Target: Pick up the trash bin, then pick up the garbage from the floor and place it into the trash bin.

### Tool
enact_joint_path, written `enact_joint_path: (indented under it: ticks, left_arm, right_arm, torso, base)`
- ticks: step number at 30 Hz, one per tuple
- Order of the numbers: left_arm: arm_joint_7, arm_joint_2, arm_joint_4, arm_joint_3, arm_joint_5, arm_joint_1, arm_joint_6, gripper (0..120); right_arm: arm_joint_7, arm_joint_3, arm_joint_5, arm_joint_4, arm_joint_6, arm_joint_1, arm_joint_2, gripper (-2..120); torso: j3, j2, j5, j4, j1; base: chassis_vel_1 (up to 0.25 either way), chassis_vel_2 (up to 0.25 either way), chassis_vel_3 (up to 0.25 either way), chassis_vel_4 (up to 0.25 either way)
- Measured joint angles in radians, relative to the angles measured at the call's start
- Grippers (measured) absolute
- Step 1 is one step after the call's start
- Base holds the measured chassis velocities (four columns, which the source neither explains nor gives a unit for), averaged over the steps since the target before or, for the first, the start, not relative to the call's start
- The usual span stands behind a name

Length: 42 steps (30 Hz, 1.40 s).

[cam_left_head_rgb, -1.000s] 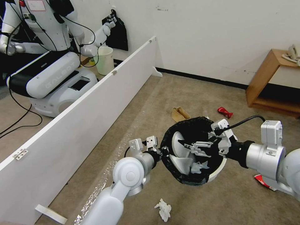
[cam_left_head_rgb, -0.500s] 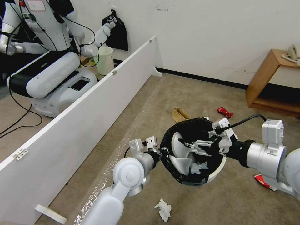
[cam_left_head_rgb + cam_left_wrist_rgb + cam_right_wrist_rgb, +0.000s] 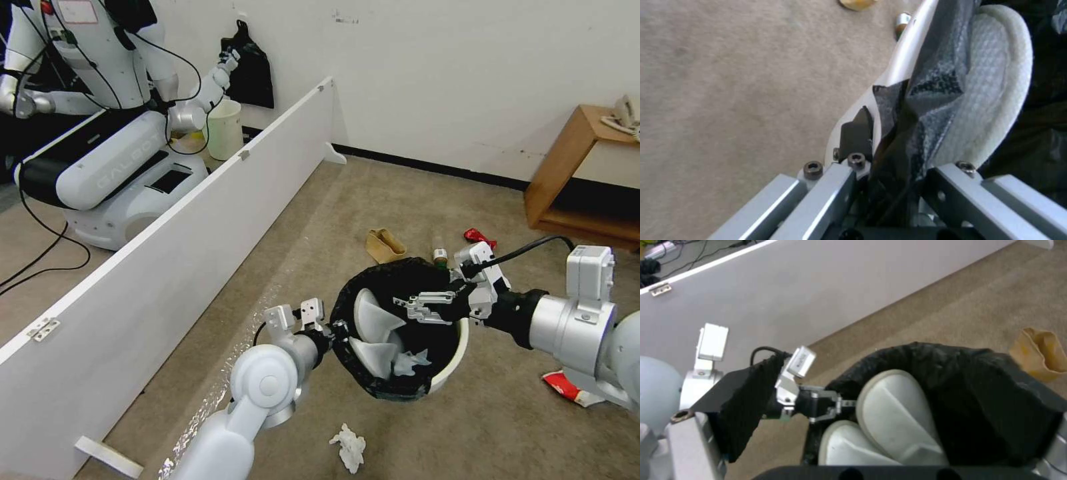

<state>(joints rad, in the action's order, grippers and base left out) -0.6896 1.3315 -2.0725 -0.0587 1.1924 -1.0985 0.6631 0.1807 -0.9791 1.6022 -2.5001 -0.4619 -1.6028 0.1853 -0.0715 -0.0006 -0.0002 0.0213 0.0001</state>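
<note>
Trash bin: round and white, with a crinkly black bag folded over its rim. It is tipped and held up off the floor, gripped at its rim.
Slippers: two white slippers stand inside the bin, soles showing.
Tissue in bin: crumpled and white, next to the slippers.
Tissue on floor: white lump on the carpet, near the bin.
Paper bag: tan, lying on the floor beyond the bin.
Red wrapper: crushed, on the floor.
Snack packet: red and white, flat on the floor.
Bottle: only its top peeks past the bin's far rim.

The left gripper is clamped shut at the end of a raised, bent left arm; the right gripper is held with fingers parted, arm extended inward.
</note>
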Motion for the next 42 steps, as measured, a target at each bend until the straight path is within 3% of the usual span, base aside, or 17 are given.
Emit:
enact_joint_path:
  ticks: [5,18,23,29,42]
  left_arm:
    - [0.002,-0.027,-0.029,-0.032,-0.013,-0.044,0.0,2]
    - [0.021,-0.04,-0.098,-0.111,-0.083,-0.18,-0.013,2]
    - [0.019,-0.092,-0.147,-0.173,-0.075,-0.238,-0.03,2]
    - [0.019,-0.129,-0.177,-0.217,-0.07,-0.293,-0.041,2]
    - [-0.007,-0.149,-0.214,-0.307,-0.069,-0.367,-0.058,2]
  right_arm:
    - [-0.01,-0.001,-0.004,0.0,0.009,0.006,-0.003,100]
    - [-0.03,-0.018,-0.024,0.0,0.024,0.025,-0.008,100]
    - [-0.031,-0.019,-0.052,0.0,0.026,0.024,0.007,100]
    - [-0.032,-0.021,-0.065,0.0,0.03,0.024,0.013,100]
    - [-0.059,-0.01,-0.122,0.0,0.036,0.022,0.029,100]
  torso:
    - [0.0,0.0,0.0,0.0,0.0]
    - [0.0,0.0,-0.0001,0.0001,0.0]
    - [0.0,0.0,0.0,0.0,0.0]
    - [0.0,0.0,-0.0001,0.0,0.0]
    - [0.0,0.0,0.0,0.0,0.0]
  base:
    - [0.0,0.0,0.0,0.0]
    - [0.0,0.0,0.0,0.0]
    - [0.0,0.0,0.0,0.0]
    - [0.0,0.0,0.0,0.0]
    - [0.0,0.0,0.0,0.0]
